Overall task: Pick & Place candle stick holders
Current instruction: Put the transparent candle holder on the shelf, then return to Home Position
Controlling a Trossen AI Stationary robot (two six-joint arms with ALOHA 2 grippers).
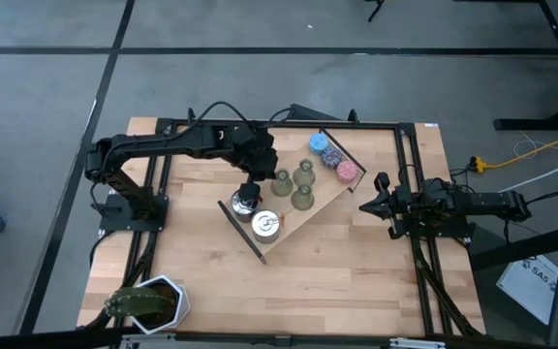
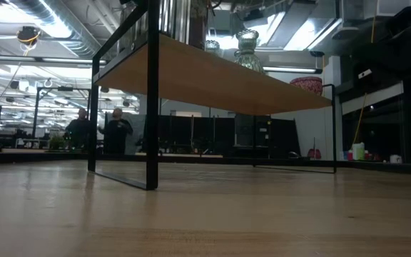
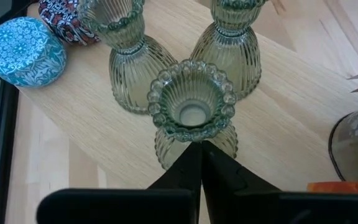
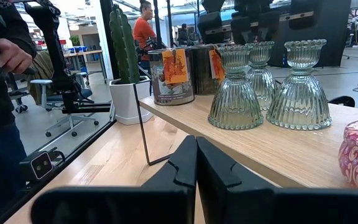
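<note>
Three candle stick holders (image 1: 295, 186) stand clustered on the raised shelf (image 1: 313, 208) at counter centre. Left pincer (image 3: 200, 149) is together at the nearest holder's (image 3: 193, 106) neck, apparently gripping nothing; reopen and straddle the neck before lifting. Right pincer (image 4: 196, 155) is together, idle at 3 o'clock. Actual contact is hard to judge.

- I see a wooden table (image 1: 201, 281) carrying a raised wooden shelf (image 1: 323, 202) on black legs, set at an angle.
- On the shelf: three green candle stick holders (image 1: 295, 185), two silver tins (image 1: 257, 211), three patterned pucks (image 1: 332, 157).
- A potted cactus (image 1: 148, 302) sits at the table's near-left corner.
</note>
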